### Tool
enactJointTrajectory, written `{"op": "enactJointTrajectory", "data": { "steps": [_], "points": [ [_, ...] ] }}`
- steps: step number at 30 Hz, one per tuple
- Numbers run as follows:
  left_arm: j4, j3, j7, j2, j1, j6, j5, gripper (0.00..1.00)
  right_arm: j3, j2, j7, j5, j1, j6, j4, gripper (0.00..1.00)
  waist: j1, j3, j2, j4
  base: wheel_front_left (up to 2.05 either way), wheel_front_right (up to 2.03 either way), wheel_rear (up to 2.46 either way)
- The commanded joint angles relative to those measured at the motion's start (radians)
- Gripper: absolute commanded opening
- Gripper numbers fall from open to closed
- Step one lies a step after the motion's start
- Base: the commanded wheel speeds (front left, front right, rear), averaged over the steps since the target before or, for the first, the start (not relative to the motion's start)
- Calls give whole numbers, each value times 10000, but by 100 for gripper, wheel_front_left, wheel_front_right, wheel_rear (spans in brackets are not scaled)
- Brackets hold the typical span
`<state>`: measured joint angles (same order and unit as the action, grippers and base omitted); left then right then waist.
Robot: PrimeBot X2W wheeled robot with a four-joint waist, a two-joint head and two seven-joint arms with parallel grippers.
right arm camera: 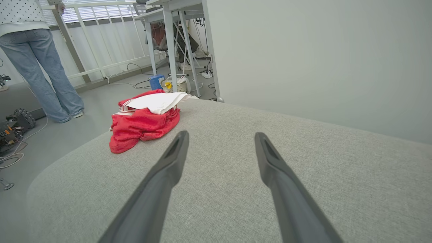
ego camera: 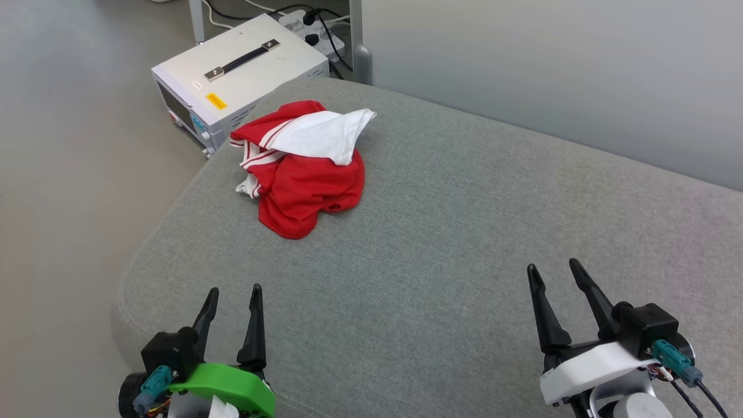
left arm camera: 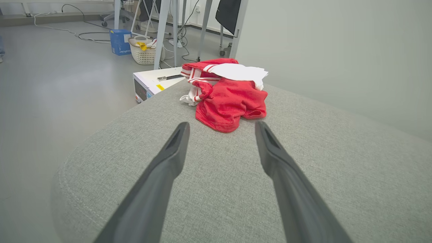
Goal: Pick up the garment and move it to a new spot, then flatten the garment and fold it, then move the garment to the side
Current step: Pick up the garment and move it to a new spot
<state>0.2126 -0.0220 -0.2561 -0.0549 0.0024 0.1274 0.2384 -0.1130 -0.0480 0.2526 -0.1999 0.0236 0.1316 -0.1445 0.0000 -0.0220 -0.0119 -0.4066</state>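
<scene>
A: From the head view, where is the shirt (ego camera: pixel 307 180)?
B: At about eleven o'clock on the grey cushion (ego camera: pixel 464 244), bunched in a heap, with a white sleeve lying over the red cloth. Past the cushion's edge at eleven stands a white case (ego camera: pixel 244 75) with a black handle. At twelve there is a power strip (ego camera: pixel 310 29) with plugs in it.

A: And the claws?
B: The left claw (ego camera: pixel 234 289) is at seven o'clock and the right claw (ego camera: pixel 552 266) at five. Both are spread wide with nothing between the fingers, well apart from the shirt.

A: Left wrist view?
B: The left claw (left arm camera: pixel 221 124) is spread and points at the shirt (left arm camera: pixel 229 101), which lies at twelve, near the tips but not touching them. On the floor at eleven sits a white basket (left arm camera: pixel 144 55) holding something yellow among pale things I cannot make out. A closed blue box (left arm camera: pixel 120 42) stands just beside it.

A: Right wrist view?
B: The right claw (right arm camera: pixel 221 134) is spread over bare cushion. The shirt (right arm camera: pixel 141 126) is at ten o'clock, and the basket (right arm camera: pixel 176 87) is beyond it, yellow showing inside. A person (right arm camera: pixel 37 60) in jeans stands at ten on the floor.
</scene>
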Motion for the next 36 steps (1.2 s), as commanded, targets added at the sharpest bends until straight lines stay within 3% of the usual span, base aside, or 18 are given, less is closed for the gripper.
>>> {"op": "enactJointTrajectory", "data": {
  "steps": [1, 6, 10, 16, 21, 27, 31, 36],
  "points": [
    [18, -61, -57, 35, 1, 33, -6, 100, 25, -22, 91, 85, 182, -9, 29, 100, 0, -245, 119, 154, 0, 0, 0],
    [806, -877, -57, -422, -876, 33, 302, 100, 66, -22, 91, 307, 477, -9, 121, 100, 0, -998, 119, 637, 0, 0, 0],
    [1714, -1908, 31, -1199, -2236, 33, 969, 100, 90, -22, 91, 491, 770, -9, 177, 100, 0, -1701, 119, 1109, 0, 0, 0],
    [2518, -3463, 1876, -2751, -4810, 33, 2608, 100, 127, -22, 91, 737, 1267, -9, 315, 100, 0, -2841, 119, 1778, 0, 0, 0],
    [2752, -4305, 3899, -4280, -6730, 33, 4150, 100, 95, -22, 92, 782, 1732, -9, 472, 100, 0, -3708, 119, 2340, 0, 0, 0],
    [3146, -5104, 6025, -5798, -8327, 33, 5247, 100, 56, -22, 92, 670, 2114, -9, 644, 100, 0, -4458, 119, 2895, 0, 0, 0],
    [3452, -5494, 6976, -6414, -8976, 33, 5748, 100, 29, -22, 92, 596, 2283, -9, 716, 100, 0, -4824, 119, 3186, 0, 0, 0],
    [3971, -5731, 7149, -6801, -9379, 33, 5820, 100, -4, -22, 92, 504, 2437, -9, 760, 100, 0, -5084, 119, 3451, 0, 0, 0]
  ]
}}
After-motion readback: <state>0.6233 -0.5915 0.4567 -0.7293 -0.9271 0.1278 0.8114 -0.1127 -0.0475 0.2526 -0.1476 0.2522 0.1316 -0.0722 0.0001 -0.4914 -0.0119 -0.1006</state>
